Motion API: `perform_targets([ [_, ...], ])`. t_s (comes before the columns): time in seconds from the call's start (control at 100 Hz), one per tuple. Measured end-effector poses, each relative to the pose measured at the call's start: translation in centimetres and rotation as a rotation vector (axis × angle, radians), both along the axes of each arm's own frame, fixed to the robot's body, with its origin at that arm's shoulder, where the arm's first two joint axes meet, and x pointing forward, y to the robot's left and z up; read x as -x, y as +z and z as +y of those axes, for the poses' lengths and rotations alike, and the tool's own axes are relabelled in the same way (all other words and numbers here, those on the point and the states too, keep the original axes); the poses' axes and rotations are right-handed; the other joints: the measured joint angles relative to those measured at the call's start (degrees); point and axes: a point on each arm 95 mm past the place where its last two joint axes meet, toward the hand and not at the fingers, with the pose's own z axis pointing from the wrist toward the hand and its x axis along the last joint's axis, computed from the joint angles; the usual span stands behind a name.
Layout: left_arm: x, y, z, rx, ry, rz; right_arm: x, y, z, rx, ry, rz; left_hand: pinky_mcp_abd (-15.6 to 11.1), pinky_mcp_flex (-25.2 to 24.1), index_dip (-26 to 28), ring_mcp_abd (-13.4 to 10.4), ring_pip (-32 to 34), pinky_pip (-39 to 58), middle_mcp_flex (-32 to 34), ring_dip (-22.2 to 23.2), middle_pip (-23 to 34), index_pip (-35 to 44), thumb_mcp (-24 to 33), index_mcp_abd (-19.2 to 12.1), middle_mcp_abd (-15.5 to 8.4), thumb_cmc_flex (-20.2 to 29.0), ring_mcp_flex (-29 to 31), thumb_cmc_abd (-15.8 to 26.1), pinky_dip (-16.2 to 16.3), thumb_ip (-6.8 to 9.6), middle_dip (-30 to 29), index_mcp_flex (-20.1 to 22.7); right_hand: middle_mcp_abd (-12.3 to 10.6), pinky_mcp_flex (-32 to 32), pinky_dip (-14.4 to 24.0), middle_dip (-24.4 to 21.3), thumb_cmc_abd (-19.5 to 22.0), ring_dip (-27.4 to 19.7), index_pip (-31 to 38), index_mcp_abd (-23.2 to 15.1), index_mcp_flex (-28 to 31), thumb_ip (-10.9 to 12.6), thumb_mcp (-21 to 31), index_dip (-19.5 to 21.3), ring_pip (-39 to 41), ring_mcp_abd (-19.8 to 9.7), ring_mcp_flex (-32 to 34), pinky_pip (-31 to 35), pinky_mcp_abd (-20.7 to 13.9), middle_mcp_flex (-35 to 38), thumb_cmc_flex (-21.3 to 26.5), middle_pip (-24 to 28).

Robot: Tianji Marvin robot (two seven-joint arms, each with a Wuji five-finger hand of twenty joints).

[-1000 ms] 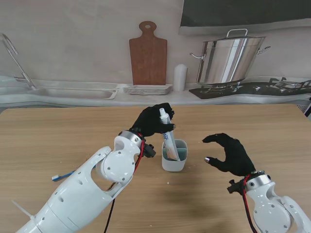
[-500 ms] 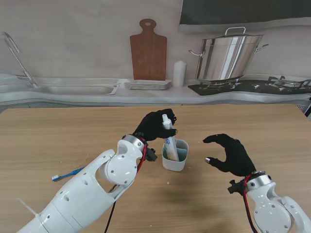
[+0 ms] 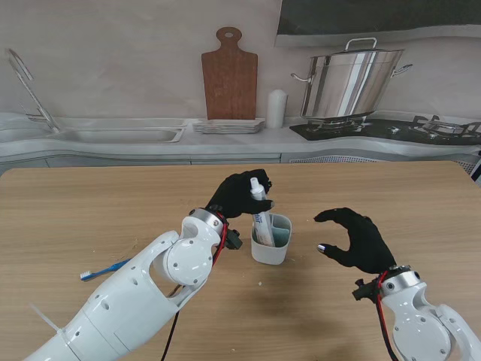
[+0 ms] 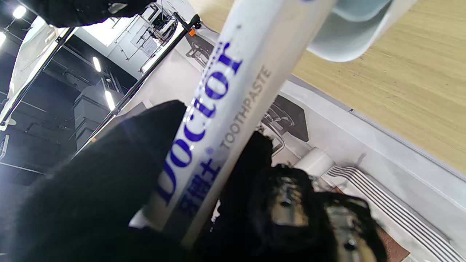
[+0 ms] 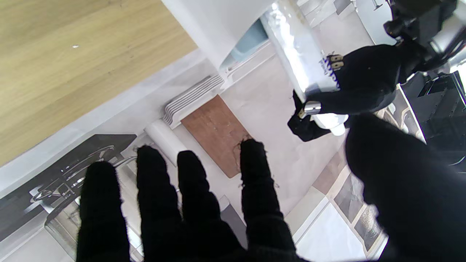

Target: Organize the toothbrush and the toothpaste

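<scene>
A white toothpaste tube (image 3: 260,207) with blue lettering stands nearly upright, its lower end inside the pale grey cup (image 3: 270,241) at the table's middle. My left hand (image 3: 239,194) is shut on the tube's upper part, near the cap. In the left wrist view the tube (image 4: 214,98) runs between my black fingers (image 4: 109,174) toward the cup (image 4: 349,29). A blue toothbrush (image 3: 105,269) lies flat on the table to the left, beside my left forearm. My right hand (image 3: 355,239) hovers open to the right of the cup, fingers curled, holding nothing. The right wrist view shows the tube (image 5: 302,58) and cup (image 5: 225,25).
The wooden table (image 3: 90,210) ends at a backdrop picturing a kitchen: sink (image 3: 113,137), cutting board (image 3: 229,79), stacked plates (image 3: 229,126), steel pot (image 3: 349,86) and stove. A small white speck (image 3: 260,283) lies nearer to me than the cup.
My left hand has lowered the tube further into the cup and tipped it more upright. The right hand has stayed where it was.
</scene>
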Motion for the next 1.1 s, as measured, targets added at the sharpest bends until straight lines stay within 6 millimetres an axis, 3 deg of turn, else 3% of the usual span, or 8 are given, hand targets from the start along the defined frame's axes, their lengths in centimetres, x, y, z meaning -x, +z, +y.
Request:
perform_targets([
  [0.21, -0.3, -0.4, 0.0, -0.012, -0.001, 0.004, 0.0, 0.0, 0.0, 0.000, 0.000, 0.000, 0.00, 0.00, -1.56, 0.00, 0.00, 0.00, 0.00, 0.00, 0.00, -0.83, -2.09, -0.54, -0.18, 0.73, 0.00, 0.58, 0.00, -1.74, -0.26, -1.45, 0.00, 0.05, 0.00, 0.00, 0.00, 0.00, 0.00, 0.00, 0.01, 0.00, 0.00, 0.00, 0.00, 0.00, 0.00, 0.03, 0.00, 0.02, 0.00, 0.00],
  [0.45, -0.5, -0.8, 0.0, -0.023, -0.012, 0.009, 0.0, 0.0, -0.1, 0.001, 0.000, 0.002, 0.00, 0.00, -6.96, 0.00, 0.00, 0.00, 0.00, 0.00, 0.01, -4.41, -3.79, -1.75, -0.25, 1.79, 0.00, 0.67, -0.34, -2.09, -0.91, -2.55, 0.00, 0.06, 0.00, 0.00, 0.00, 0.00, 0.00, 0.00, 0.01, 0.00, 0.00, 0.00, 0.00, 0.00, 0.00, 0.03, 0.00, 0.02, 0.00, 0.00],
  [0.48, -0.5, -0.8, 0.0, -0.024, -0.014, 0.010, 0.0, 0.0, -0.1, 0.001, 0.000, 0.002, 0.00, 0.00, -7.73, 0.00, 0.00, 0.00, 0.00, 0.00, 0.01, -5.04, -3.80, -1.77, -0.25, 1.80, 0.00, 0.69, -0.39, -3.05, -0.92, -2.55, 0.00, 0.06, 0.00, 0.00, 0.00, 0.00, 0.00, 0.00, 0.01, 0.00, 0.00, 0.00, 0.00, 0.00, 0.01, 0.03, 0.00, 0.02, 0.00, 0.00],
  [0.59, -0.6, -1.0, -0.1, -0.029, -0.022, 0.016, 0.0, -0.1, -0.1, 0.001, 0.001, 0.004, 0.00, 0.00, -11.60, 0.00, -0.07, 0.00, -0.02, 0.00, 0.01, -8.26, -4.44, -1.96, -0.26, 1.81, 0.00, 1.23, -0.68, -3.08, -0.92, -4.15, 0.00, 0.06, 0.00, 0.00, 0.00, 0.00, 0.00, -0.01, 0.01, 0.00, 0.00, 0.00, 0.00, 0.00, 0.01, 0.03, 0.00, 0.02, 0.00, 0.00],
  [0.72, -0.6, -1.2, 0.0, -0.035, -0.033, 0.024, 0.0, -0.1, -0.1, 0.002, 0.002, 0.005, 0.00, 0.00, -14.22, 0.15, -0.77, 0.00, -0.03, 0.00, 0.04, -10.24, -5.32, -1.98, -0.26, 1.81, 0.00, 2.19, -1.13, -4.28, -1.69, -5.38, 0.00, 0.07, 0.00, 0.00, 0.00, 0.00, 0.00, -0.02, 0.01, 0.00, 0.00, 0.00, 0.00, 0.00, 0.01, 0.03, 0.00, 0.02, 0.00, 0.00],
  [1.1, -0.5, -2.3, 0.1, -0.045, -0.059, 0.038, 0.0, -0.1, -0.1, 0.002, 0.003, 0.007, 0.01, 0.00, -17.14, 0.31, -1.41, 0.01, -0.04, 0.20, 0.07, -16.39, -7.71, -1.22, -0.41, -1.51, 0.00, 7.06, -1.69, -4.30, -2.36, -7.34, 0.00, 0.14, 0.00, 0.00, 0.00, 0.00, 0.00, -0.03, 0.01, 0.00, 0.00, -0.01, 0.00, 0.00, 0.01, 0.03, 0.00, 0.03, 0.00, 0.00],
])
